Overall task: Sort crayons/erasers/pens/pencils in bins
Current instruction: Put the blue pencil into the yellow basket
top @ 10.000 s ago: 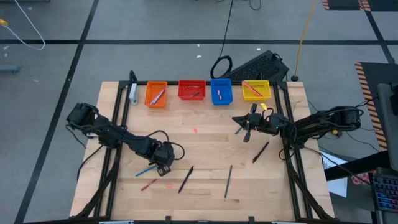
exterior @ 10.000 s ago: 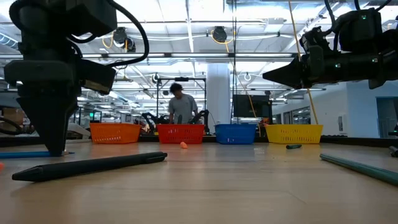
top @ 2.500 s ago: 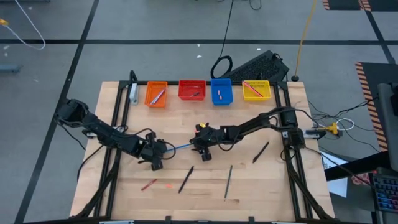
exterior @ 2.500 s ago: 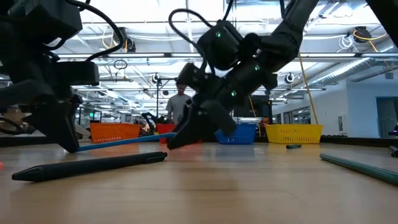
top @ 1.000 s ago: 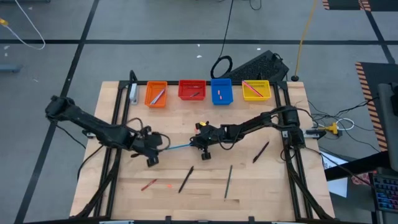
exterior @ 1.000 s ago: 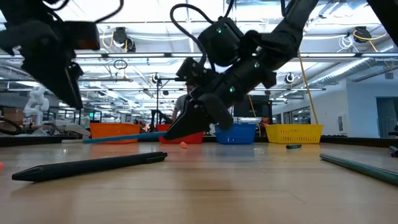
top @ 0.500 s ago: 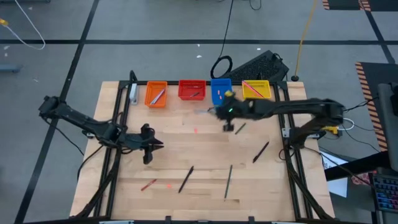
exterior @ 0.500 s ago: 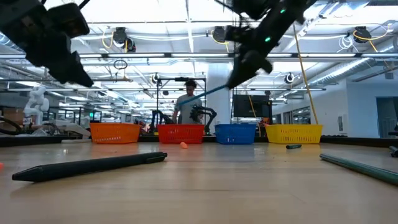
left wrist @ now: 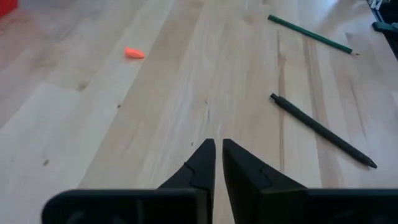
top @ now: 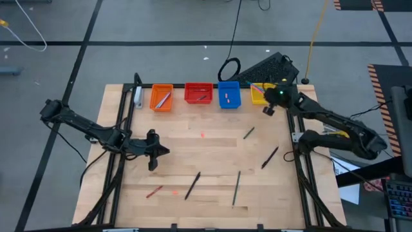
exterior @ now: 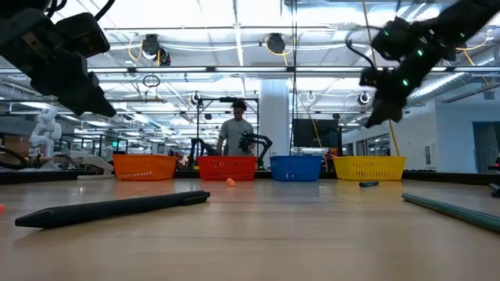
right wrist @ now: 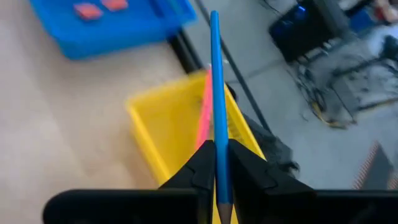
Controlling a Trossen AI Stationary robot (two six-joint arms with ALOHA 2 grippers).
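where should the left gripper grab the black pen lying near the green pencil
Grip the black pen around mid-shaft, coming straight down from above with the fingers set across its length. It lies flat on the bare table, long and thin, so the middle likely keeps it balanced. It lies apart from the green pencil, leaving room either side. The left gripper is shut now and must open first.

A pale wooden table [top: 212, 151] carries four bins in a row along its far edge: orange [top: 161, 98], red [top: 198, 93], blue [top: 228, 95] and yellow [top: 259, 96]. Scattered on the boards lie a small orange eraser [top: 202, 135], a short green stick [top: 248, 133], three long dark sticks [top: 192, 185], and a red crayon [top: 153, 191] near the front left.
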